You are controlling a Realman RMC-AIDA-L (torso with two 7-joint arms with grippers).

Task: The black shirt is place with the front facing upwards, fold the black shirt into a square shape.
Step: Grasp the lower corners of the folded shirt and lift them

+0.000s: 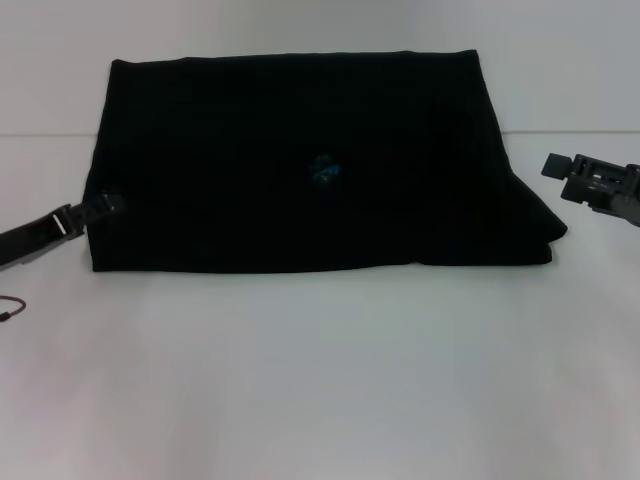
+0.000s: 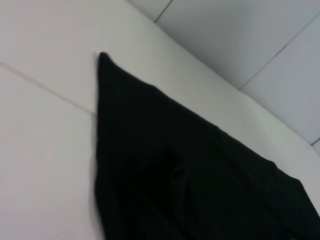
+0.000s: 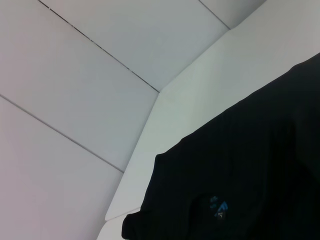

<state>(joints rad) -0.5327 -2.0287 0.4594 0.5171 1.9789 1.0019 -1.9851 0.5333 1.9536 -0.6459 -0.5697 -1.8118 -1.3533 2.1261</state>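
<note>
My left gripper (image 1: 108,205) touches the left edge of the soft, limp black fabric shirt (image 1: 300,160), folded on the white table (image 1: 320,380); finger state unclear. Right gripper (image 1: 560,168) hovers open beside its right edge.

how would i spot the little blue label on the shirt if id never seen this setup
On the white table lies the black shirt, folded into a wide slab. Near its middle sits the small blue label, the only colour on the dark fabric.
</note>
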